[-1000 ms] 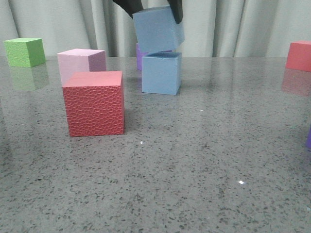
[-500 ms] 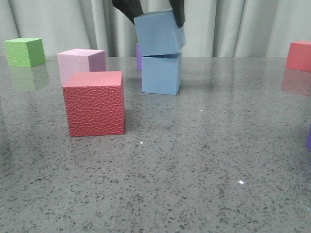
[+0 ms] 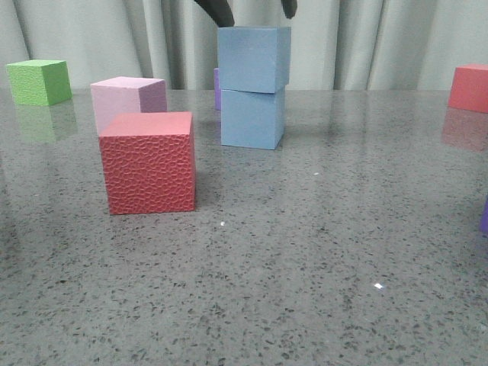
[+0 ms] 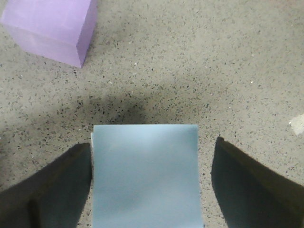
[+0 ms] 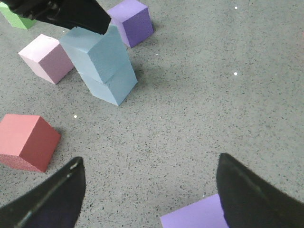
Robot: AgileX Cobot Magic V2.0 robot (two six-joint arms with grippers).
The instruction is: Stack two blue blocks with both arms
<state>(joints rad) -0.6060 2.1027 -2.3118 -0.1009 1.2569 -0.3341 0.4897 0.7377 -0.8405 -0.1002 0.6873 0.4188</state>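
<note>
Two pale blue blocks stand stacked at the table's middle back. The upper blue block [image 3: 253, 59] rests level on the lower blue block [image 3: 252, 118], shifted slightly to the right. My left gripper [image 3: 255, 11] is open just above the upper block, its fingers apart from the block's sides. In the left wrist view the upper block [image 4: 145, 175] lies between the spread fingers of the left gripper [image 4: 153, 142], with a clear gap on one side. My right gripper [image 5: 150, 160] is open and empty, hovering over the table away from the stack [image 5: 102, 66].
A red cube [image 3: 147, 162] and a pale pink cube [image 3: 126, 99] stand left of the stack. A green cube [image 3: 38, 81] is far left, another red cube [image 3: 469, 88] far right. A purple cube [image 4: 47, 28] is behind the stack, another purple cube [image 5: 194, 216] by my right gripper.
The upper blue block was tilted and held; it came down level onto the lower block. My left gripper's fingers opened and rose off it.
</note>
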